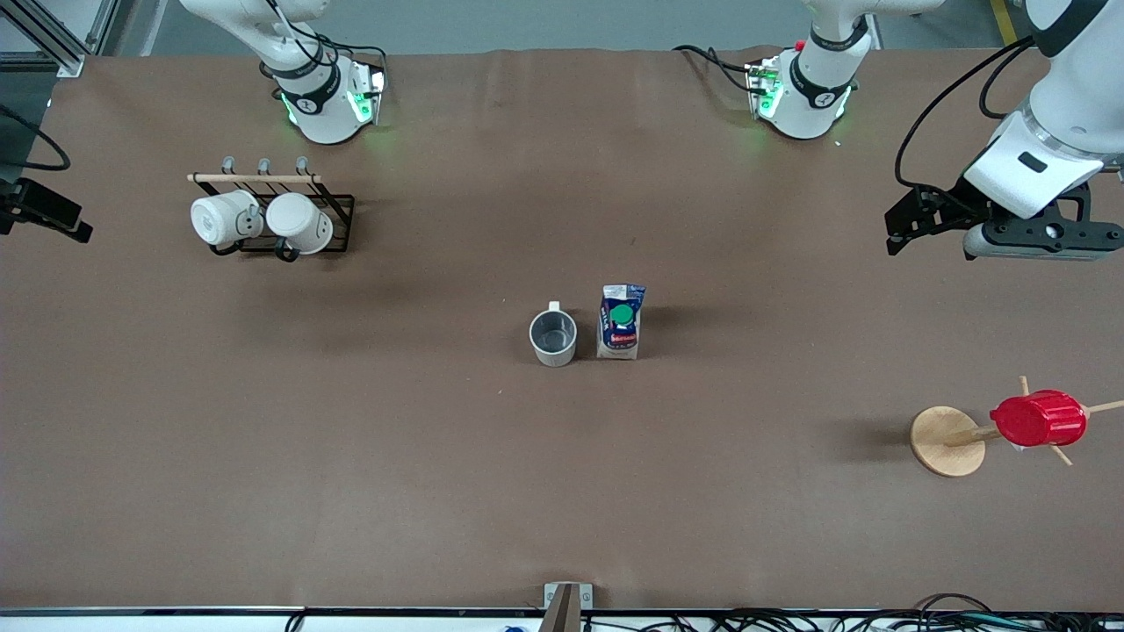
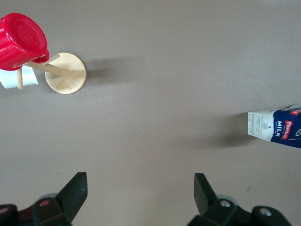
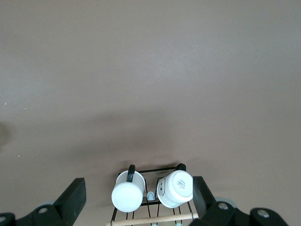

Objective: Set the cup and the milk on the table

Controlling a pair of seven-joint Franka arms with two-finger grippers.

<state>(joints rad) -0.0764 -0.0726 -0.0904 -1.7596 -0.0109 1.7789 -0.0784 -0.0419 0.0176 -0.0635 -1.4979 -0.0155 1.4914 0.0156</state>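
The cup [image 1: 553, 336] stands upright on the brown table [image 1: 562, 491] near its middle, handle toward the robots' bases. The milk [image 1: 621, 321] stands upright beside it, toward the left arm's end; it also shows at the edge of the left wrist view [image 2: 275, 127]. My left gripper [image 1: 896, 233] is up over the table's left-arm end, open and empty [image 2: 140, 188], well apart from both. My right gripper [image 1: 70, 224] is at the right arm's end, open and empty [image 3: 138, 183], beside the mug rack. The cup is out of both wrist views.
A black rack [image 1: 338, 211] with two white mugs [image 1: 263, 219] stands near the right arm's base; it also shows in the right wrist view [image 3: 153, 190]. A red ribbed cup [image 1: 1038, 419] hangs on a wooden stand [image 1: 947, 441] at the left arm's end.
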